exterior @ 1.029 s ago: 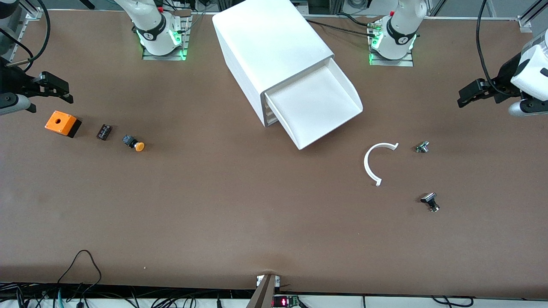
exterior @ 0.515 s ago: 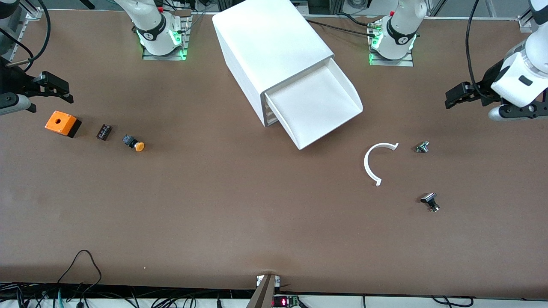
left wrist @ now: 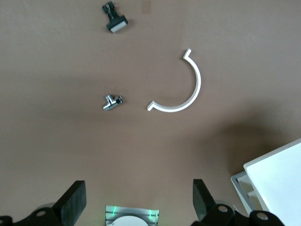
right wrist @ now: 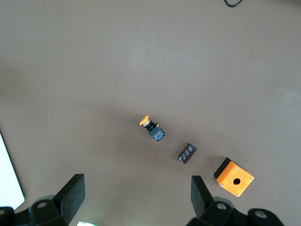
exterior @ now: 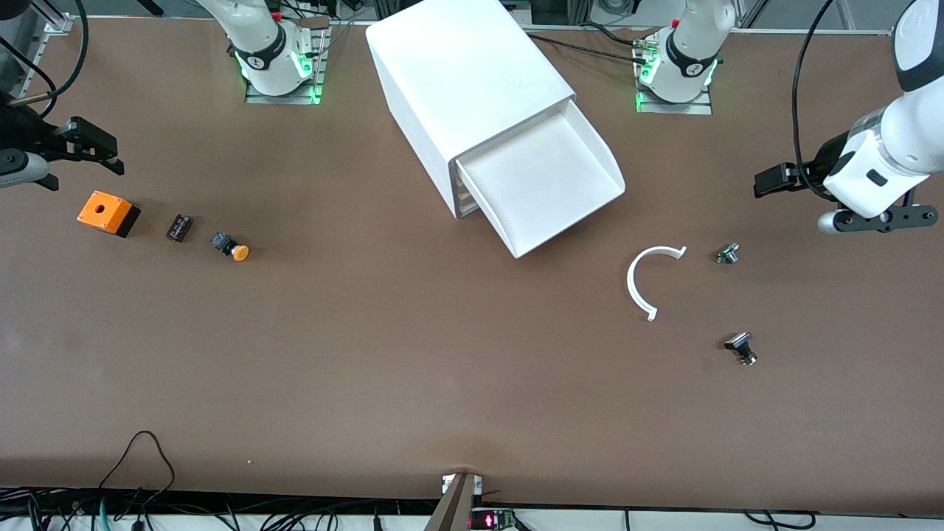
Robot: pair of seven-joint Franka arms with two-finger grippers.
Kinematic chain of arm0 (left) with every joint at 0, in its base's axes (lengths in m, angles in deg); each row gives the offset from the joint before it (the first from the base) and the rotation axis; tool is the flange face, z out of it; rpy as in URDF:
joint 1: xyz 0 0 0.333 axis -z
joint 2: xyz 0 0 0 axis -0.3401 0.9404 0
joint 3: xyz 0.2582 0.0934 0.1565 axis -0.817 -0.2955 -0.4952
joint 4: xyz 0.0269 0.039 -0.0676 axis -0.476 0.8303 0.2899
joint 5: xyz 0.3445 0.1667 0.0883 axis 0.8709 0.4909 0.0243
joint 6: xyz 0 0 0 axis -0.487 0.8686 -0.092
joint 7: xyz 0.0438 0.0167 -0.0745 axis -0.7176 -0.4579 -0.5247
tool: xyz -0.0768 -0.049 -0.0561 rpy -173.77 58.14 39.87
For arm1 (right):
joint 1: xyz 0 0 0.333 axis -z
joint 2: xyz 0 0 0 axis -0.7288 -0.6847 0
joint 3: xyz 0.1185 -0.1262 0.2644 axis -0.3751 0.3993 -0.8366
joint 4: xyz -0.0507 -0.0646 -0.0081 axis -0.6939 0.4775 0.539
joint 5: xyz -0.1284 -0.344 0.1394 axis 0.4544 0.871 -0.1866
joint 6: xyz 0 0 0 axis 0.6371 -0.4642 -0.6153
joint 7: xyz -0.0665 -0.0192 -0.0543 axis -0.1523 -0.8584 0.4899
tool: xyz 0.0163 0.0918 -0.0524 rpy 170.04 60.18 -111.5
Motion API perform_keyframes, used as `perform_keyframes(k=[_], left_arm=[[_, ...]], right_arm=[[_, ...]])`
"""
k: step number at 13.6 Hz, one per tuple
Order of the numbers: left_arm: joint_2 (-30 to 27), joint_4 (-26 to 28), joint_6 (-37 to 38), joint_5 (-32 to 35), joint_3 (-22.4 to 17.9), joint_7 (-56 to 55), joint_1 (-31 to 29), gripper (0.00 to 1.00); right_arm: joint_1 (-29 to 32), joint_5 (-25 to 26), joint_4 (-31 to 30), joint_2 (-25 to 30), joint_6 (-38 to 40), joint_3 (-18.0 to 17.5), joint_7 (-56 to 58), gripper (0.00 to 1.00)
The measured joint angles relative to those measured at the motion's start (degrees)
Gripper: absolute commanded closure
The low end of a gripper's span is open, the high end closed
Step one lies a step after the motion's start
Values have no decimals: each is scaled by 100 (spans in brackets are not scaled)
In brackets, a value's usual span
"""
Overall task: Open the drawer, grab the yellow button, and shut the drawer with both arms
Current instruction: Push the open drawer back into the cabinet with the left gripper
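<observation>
One button, one cabinet, two arms.

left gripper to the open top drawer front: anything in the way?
Nothing visible. The left gripper hangs open over bare table at its arm's end; the drawer front faces it. The white arc and small metal parts lie nearer the camera.

The drawer stands pulled out of the cabinet at mid-table. Toward the right arm's end lie the button, a small block and a box in a row. Toward the left arm's end lies a curved strip.
</observation>
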Motion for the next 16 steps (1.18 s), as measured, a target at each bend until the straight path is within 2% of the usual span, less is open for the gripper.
perform_keyframes(k=[2,5,8,12,16], left_arm=[[38,-5,49,-38,10,-296,140,0],[232,-8,11,-57,27,-1386,607,0],[559,-11,-405,-69,50,-2281,981,0],[1045,64,-1513,-73,66,-3381,1416,0],[1230,606,-2842,-74,80,-4377,2004,0]], right_arm=[[-1,0,-55,80,-15,-2,0,0],[-1,0,-57,87,-12,-1,0,0],[-1,0,-57,87,12,-1,14,0],[1,0,-57,87,105,9,96,0],[5,0,-28,78,154,28,236,0]])
